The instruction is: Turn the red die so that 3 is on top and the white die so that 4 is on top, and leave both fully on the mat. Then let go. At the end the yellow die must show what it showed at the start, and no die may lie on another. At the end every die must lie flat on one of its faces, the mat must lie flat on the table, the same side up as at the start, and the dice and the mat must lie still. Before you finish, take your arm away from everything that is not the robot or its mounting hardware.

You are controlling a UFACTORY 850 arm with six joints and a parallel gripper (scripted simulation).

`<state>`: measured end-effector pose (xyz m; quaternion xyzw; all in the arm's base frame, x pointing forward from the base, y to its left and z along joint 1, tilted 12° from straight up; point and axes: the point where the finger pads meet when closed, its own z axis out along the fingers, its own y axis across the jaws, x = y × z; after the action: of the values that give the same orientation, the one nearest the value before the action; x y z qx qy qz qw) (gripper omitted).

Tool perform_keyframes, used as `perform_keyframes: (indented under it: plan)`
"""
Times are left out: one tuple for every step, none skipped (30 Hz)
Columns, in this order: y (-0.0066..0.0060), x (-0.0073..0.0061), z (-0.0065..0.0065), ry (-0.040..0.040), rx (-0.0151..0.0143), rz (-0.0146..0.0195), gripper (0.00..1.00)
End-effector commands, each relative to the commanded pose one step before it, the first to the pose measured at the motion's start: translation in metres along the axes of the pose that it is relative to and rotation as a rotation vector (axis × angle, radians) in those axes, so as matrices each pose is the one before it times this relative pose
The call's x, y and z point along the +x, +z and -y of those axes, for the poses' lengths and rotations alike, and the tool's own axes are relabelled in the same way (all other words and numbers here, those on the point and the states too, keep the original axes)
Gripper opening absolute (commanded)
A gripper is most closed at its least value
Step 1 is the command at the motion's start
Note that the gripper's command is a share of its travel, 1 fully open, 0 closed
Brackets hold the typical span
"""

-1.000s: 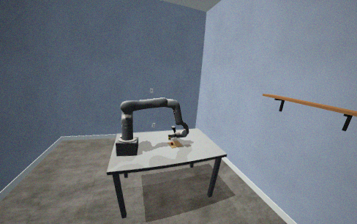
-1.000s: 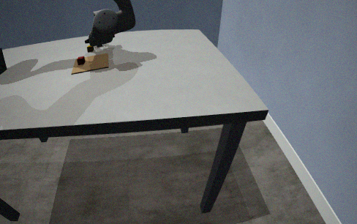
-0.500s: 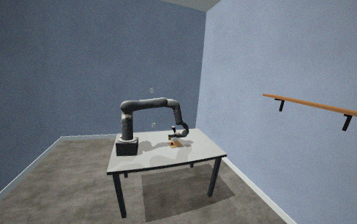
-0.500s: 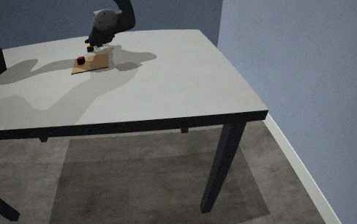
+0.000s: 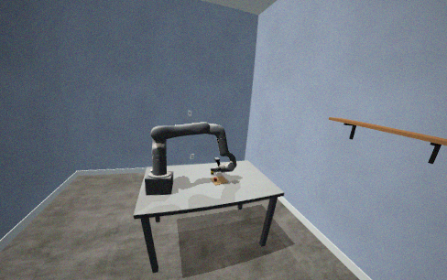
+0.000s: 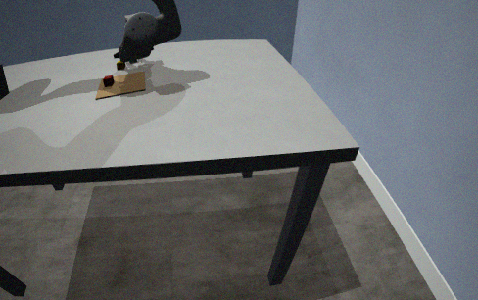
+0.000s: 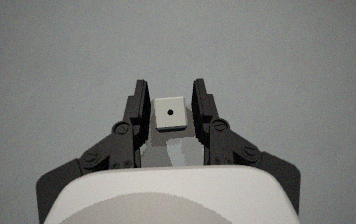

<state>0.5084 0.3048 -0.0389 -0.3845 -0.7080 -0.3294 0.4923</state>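
Observation:
In the wrist view my gripper (image 7: 170, 92) points down at the grey table, and the white die (image 7: 170, 113) sits between the fingers with one pip facing the camera. A small gap shows on each side of the die, so the fingers are open and not pressing it. In the exterior view the gripper (image 6: 129, 60) hangs at the far edge of the tan mat (image 6: 121, 84). The red die (image 6: 108, 80) lies on the mat's left part. The yellow die (image 6: 120, 65) lies just beyond the mat, next to the gripper. The white die is hidden by the gripper in the top and exterior views.
The arm's base (image 5: 158, 183) stands at the table's left end. The table's right edge (image 6: 313, 93) is far from the mat. A wooden shelf (image 5: 389, 132) hangs on the right wall, away from the table.

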Motion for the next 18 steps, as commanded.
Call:
perform_keyframes:
  plan:
    - [-0.00062,0.00062,-0.00087,-0.00174,-0.00071,0.00027,0.42]
    - [0.00000,0.00000,0.00000,0.00000,0.00000,0.00000,0.42]
    - [0.00000,0.00000,0.00000,0.00000,0.00000,0.00000,0.42]
    - [0.00000,0.00000,0.00000,0.00000,0.00000,0.00000,0.42]
    - [0.00000,0.00000,0.00000,0.00000,0.00000,0.00000,0.42]
    - [0.00000,0.00000,0.00000,0.00000,0.00000,0.00000,0.42]
    - [0.00000,0.00000,0.00000,0.00000,0.00000,0.00000,0.42]
    - [0.00000,0.00000,0.00000,0.00000,0.00000,0.00000,0.42]
    - [0.00000,0.00000,0.00000,0.00000,0.00000,0.00000,0.42]
    - [-0.00003,0.00000,0.00000,0.00000,0.00000,0.00000,0.42]
    - [-0.00021,0.00000,0.00000,0.00000,0.00000,0.00000,0.42]
    - [-0.00053,0.00000,0.00000,0.00000,0.00000,0.00000,0.42]
    - [-0.00095,0.00000,0.00000,0.00000,0.00000,0.00000,0.42]
    - [-0.00141,0.00000,0.00000,0.00000,0.00000,0.00000,0.42]
    - [-0.00190,0.00000,0.00001,0.00000,0.00000,0.00001,0.42]
    - [-0.00238,0.00000,-0.00001,0.00000,0.00000,-0.00001,0.42]
    - [-0.00282,0.00000,0.00000,0.00000,0.00000,0.00001,0.42]
    - [-0.00322,0.00000,0.00000,0.00000,0.00000,0.00000,0.42]
